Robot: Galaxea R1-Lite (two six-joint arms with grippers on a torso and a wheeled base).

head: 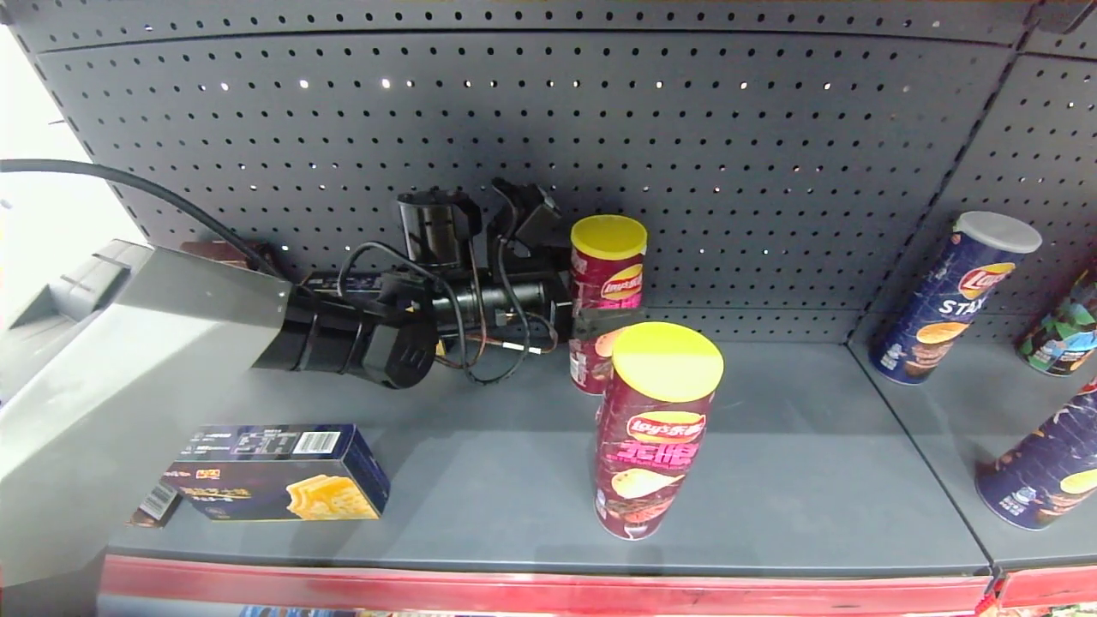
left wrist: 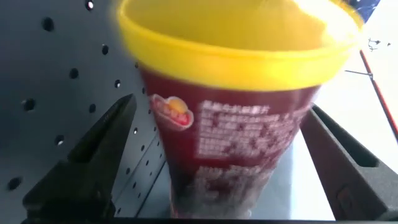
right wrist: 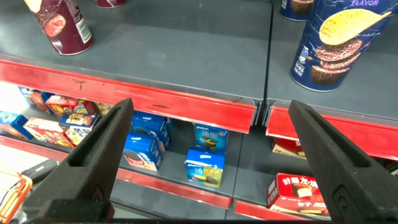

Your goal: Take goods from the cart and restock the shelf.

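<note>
**Left claw [left wrist: 219, 106] astride rear chip can [head: 607, 274], right claw [right wrist: 210, 106] idle**

Right claw is nearest. Its jaws are spread wide with nothing between them. It hangs in front of the shelf [head: 480, 480] edge, above small boxes [right wrist: 205, 165] on the lower tier.

Next in is the red price strip [head: 548, 591] along the shelf lip. On the front of the shelf, a cracker box [head: 274, 471] lies flat at left and the front chip can [head: 656, 428] stands upright mid-shelf. A blue can [head: 1041, 471] sits in the neighbouring bay at right.

Just behind the front chip can, the rear chip can stands upright on the shelf, near the pegboard [head: 514, 128]. Left claw comes in from the left at about mid-height of that can, one finger on each side. Its jaws are wide, and pegboard shows through a gap on one side, so I judge it not clamped. Contact on the other side is too close to call. Farther right at the back stands another blue can [head: 951, 300].

Handling, as a judgement:
- **Weight and wall:** the can looks like a light paperboard tube, stiff enough for a moderate squeeze but likely to dent under a hard one.
- **Surface:** the glossy wrap is probably a bit slick.
- **Stability:** it is tall and narrow, so a side nudge could tip it, and the front chip can is close enough to get knocked too.
- **Contents:** brittle, so no dropping.
- **Best hold:** across the body around mid-height, below the yellow lid and not on the lid rim, which could pop.
</note>
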